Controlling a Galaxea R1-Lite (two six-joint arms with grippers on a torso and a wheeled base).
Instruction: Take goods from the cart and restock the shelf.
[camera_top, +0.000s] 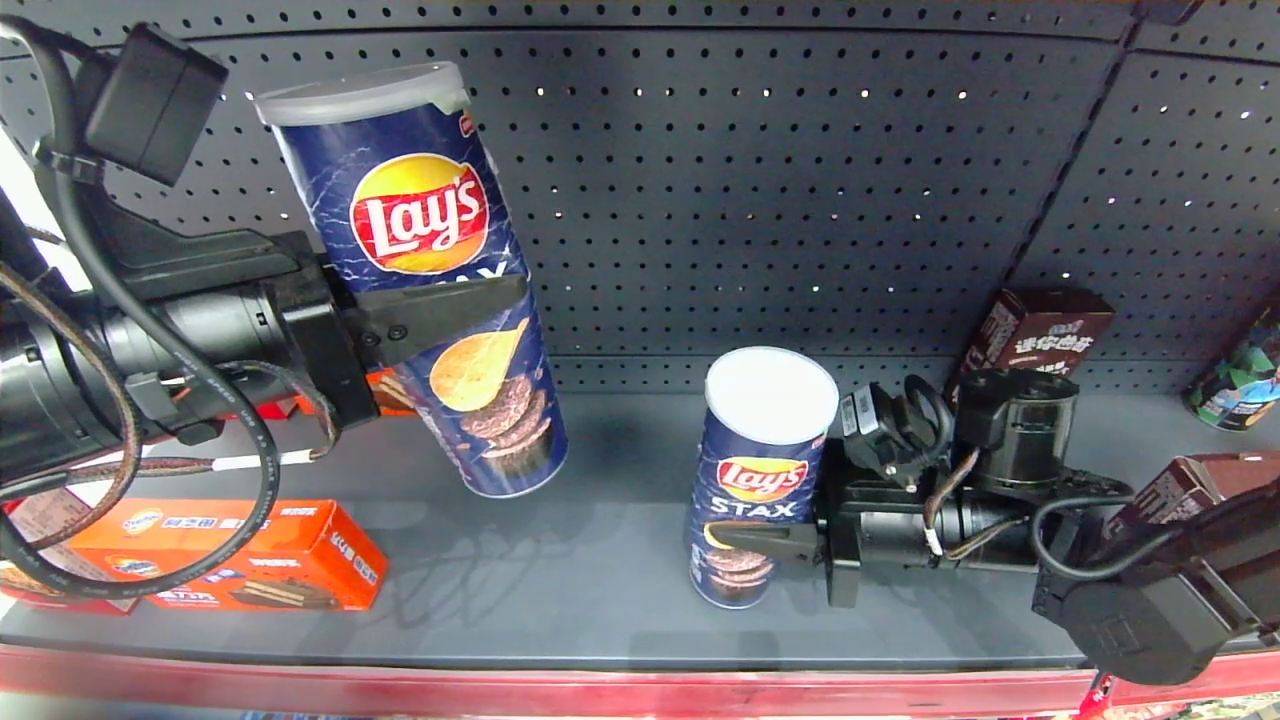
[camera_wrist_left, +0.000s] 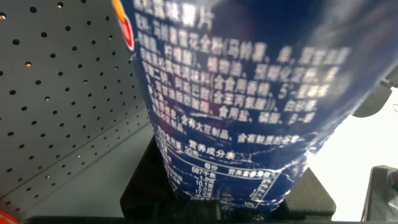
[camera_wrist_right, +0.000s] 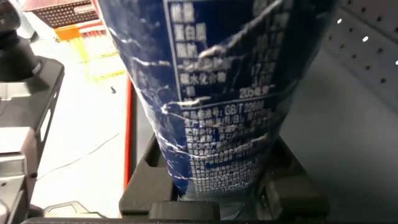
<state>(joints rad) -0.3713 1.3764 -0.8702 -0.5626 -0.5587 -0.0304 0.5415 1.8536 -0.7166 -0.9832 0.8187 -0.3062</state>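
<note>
My left gripper (camera_top: 455, 315) is shut on a tall dark blue chip can (camera_top: 420, 270) with a clear lid, held tilted above the grey shelf (camera_top: 580, 560) on its left side. That can's printed back (camera_wrist_left: 236, 106) looms close in the left wrist view. On the right, my right gripper (camera_top: 765, 540) is shut on a second blue chip can (camera_top: 758, 480), upright with its white lid up and its base at the shelf board. The right wrist view shows this can's label (camera_wrist_right: 217, 93) between the fingers.
Orange biscuit boxes (camera_top: 230, 555) lie at the shelf's front left. Brown chocolate cartons (camera_top: 1040, 330) and a green pack (camera_top: 1240, 380) stand at the right. A perforated dark back panel (camera_top: 750, 180) closes the rear; a red lip (camera_top: 560, 690) runs along the front edge.
</note>
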